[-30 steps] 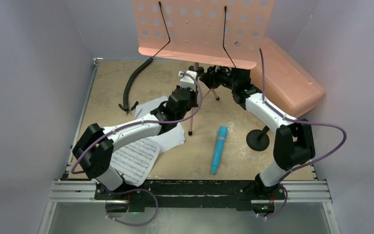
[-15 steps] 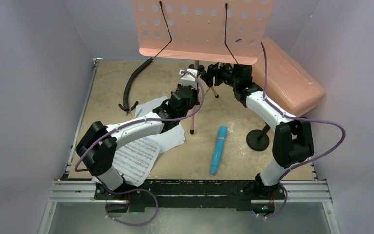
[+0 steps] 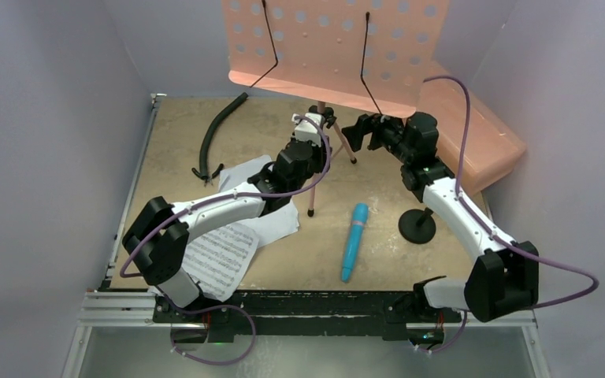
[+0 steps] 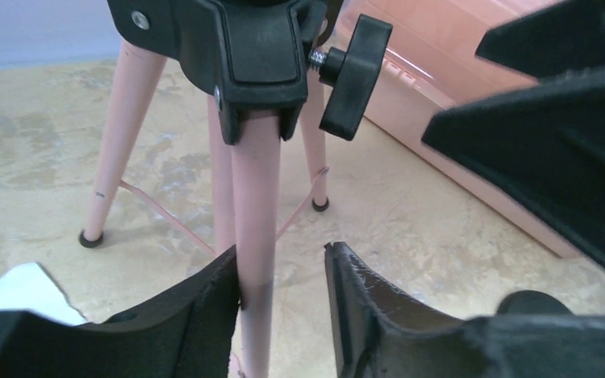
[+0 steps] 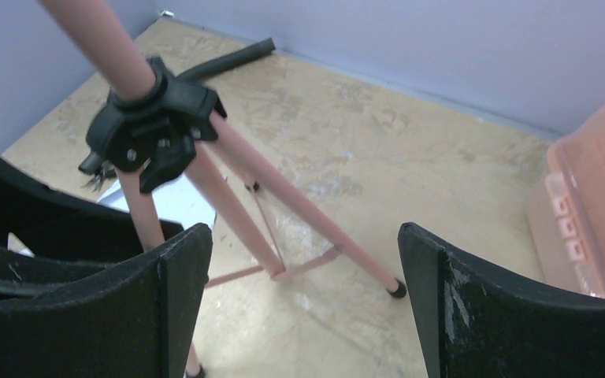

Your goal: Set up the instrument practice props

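Left jaws sit open around the pole of the pink holey music stand [image 3: 331, 55] at centre frame, touching one side. Right jaws gape wide beside it.

This is a robotics lab, set up as a closed test cell. Plain pale purple walls [image 3: 55, 118] box in a tan table [image 3: 173, 134] on the left, back and right of the frame. Along the bottom edge runs a silver metal rail [image 3: 118, 311], with a white-and-black left arm [image 3: 213, 209] and right arm [image 3: 457, 213] bolted side by side. Loose purple cables [image 3: 467, 110] loop along their joints down to the bases.
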`<state>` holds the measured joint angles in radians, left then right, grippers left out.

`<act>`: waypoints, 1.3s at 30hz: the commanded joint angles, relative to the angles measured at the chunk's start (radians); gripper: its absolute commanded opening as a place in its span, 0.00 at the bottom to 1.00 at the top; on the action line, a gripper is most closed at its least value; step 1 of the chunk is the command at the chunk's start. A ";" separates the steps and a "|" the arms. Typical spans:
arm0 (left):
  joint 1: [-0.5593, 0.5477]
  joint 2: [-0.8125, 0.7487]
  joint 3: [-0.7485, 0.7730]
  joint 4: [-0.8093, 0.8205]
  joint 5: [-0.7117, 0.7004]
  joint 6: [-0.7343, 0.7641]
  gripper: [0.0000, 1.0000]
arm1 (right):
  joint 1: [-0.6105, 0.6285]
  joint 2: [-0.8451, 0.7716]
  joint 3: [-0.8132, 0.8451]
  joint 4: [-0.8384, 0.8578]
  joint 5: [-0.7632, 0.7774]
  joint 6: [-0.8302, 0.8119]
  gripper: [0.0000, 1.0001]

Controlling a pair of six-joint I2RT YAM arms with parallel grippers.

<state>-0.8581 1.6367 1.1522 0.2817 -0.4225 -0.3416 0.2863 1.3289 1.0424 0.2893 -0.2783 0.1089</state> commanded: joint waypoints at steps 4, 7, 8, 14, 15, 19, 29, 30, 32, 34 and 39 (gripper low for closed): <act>-0.006 -0.101 -0.091 0.140 0.039 -0.071 0.55 | 0.002 -0.131 -0.148 0.042 -0.079 0.064 0.90; -0.005 -0.120 -0.124 0.164 0.034 -0.089 0.55 | 0.002 -0.175 -0.195 0.047 -0.099 0.083 0.90; -0.005 -0.122 -0.125 0.155 0.032 -0.091 0.55 | 0.002 -0.191 -0.207 0.049 -0.104 0.088 0.90; 0.001 -0.119 -0.133 0.140 0.019 -0.096 0.44 | 0.002 -0.254 -0.281 0.091 -0.174 0.157 0.90; 0.005 -0.116 -0.132 0.141 0.019 -0.096 0.42 | 0.002 -0.262 -0.292 0.103 -0.180 0.169 0.89; 0.016 -0.101 -0.113 0.148 0.022 -0.086 0.32 | 0.002 -0.281 -0.358 0.161 -0.199 0.232 0.89; 0.028 -0.047 -0.054 0.127 0.020 -0.063 0.07 | 0.002 -0.176 -0.391 0.319 -0.222 0.312 0.88; 0.028 -0.043 -0.051 0.129 0.017 -0.066 0.04 | 0.002 -0.163 -0.384 0.327 -0.221 0.315 0.88; 0.031 -0.035 -0.045 0.132 0.008 -0.071 0.00 | 0.002 -0.142 -0.364 0.330 -0.219 0.312 0.87; 0.035 -0.024 -0.034 0.134 -0.002 -0.076 0.00 | 0.002 -0.134 -0.347 0.328 -0.219 0.307 0.87; 0.048 0.006 -0.005 0.138 -0.015 -0.078 0.00 | 0.002 -0.136 -0.325 0.309 -0.221 0.304 0.88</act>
<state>-0.8303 1.6100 1.0943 0.3843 -0.4160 -0.4015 0.2871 1.2072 0.6559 0.5442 -0.4740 0.4049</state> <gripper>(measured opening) 0.166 0.877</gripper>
